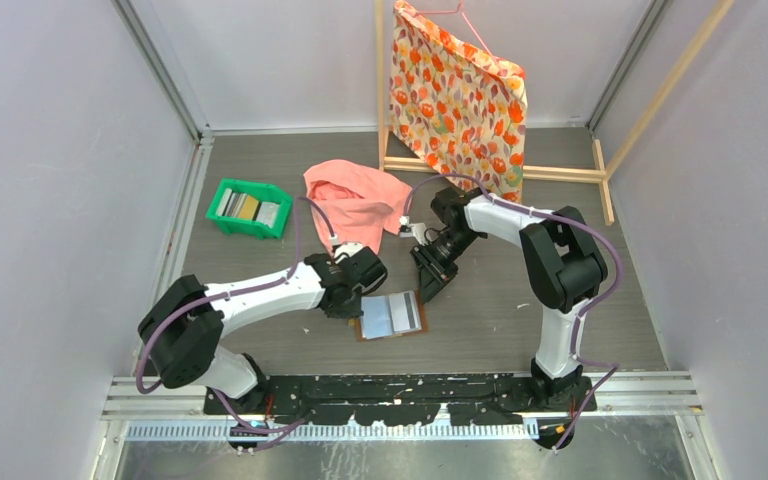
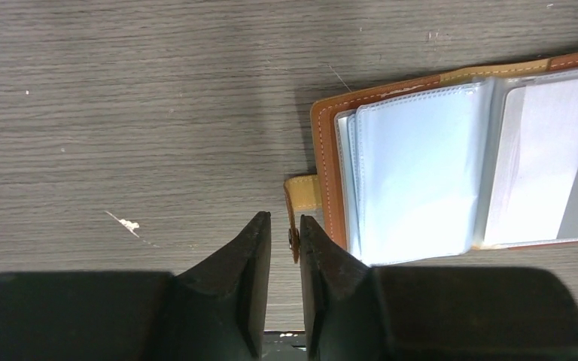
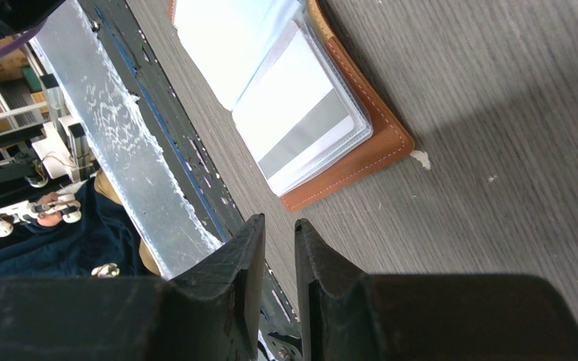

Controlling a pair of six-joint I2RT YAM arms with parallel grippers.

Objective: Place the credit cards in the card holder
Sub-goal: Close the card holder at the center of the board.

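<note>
The card holder [image 1: 392, 315] lies open on the table, a brown wallet with pale pockets facing up. A white card with a grey stripe [image 2: 564, 173] sits in its right-hand pocket, also seen in the right wrist view as the striped card [image 3: 301, 124]. More credit cards [image 1: 247, 207] lie in the green tray. My left gripper [image 2: 284, 218] is at the card holder's [image 2: 391, 173] left edge, its jaws narrow, with the snap tab [image 2: 295, 226] between them against one finger and a gap to the other. My right gripper [image 3: 278, 220] hovers just right of the card holder [image 3: 361, 150], jaws narrowly apart and empty.
A green tray [image 1: 222, 222] stands at the back left. A pink cloth [image 1: 355, 200] lies behind the arms, and a floral cloth [image 1: 460, 95] hangs on a wooden rack at the back. The black base rail [image 1: 400, 385] runs along the near edge, just in front of the wallet.
</note>
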